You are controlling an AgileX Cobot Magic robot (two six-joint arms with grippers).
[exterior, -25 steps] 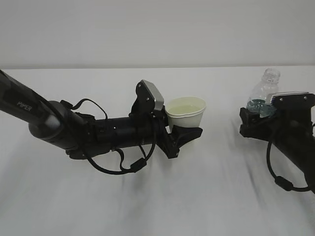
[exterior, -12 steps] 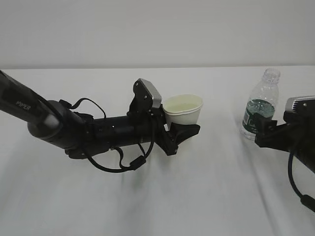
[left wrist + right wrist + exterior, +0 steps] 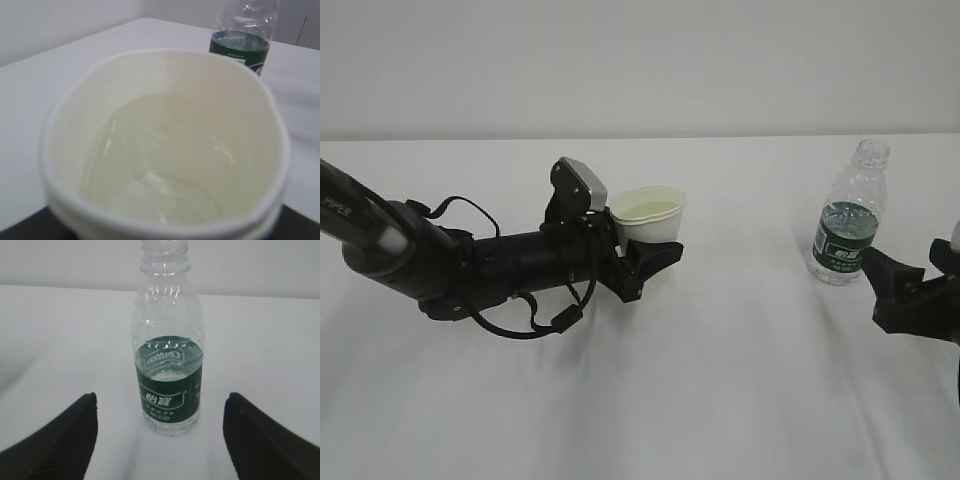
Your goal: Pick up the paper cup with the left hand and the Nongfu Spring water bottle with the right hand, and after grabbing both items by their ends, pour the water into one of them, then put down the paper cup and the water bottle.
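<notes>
Bottle (image 3: 847, 222) upright beside table edge (image 3: 750, 137)

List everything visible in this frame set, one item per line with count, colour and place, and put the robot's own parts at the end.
paper cup: one, white with a pale cream inside, some clear water in it, held between the left gripper's jaws left of centre, its rim squeezed slightly out of round.
water bottle: one, clear ribbed plastic with a dark green label, no cap, standing upright on the table at the right, free of both grippers.
table: one, white, across the whole lower view.
wall: one, pale grey, behind the table.
left gripper: one, black with a grey-topped block, on the arm marked PIPER, closed on the cup.
right gripper: one, black, at the right edge, jaws open and apart from the bottle.
</notes>
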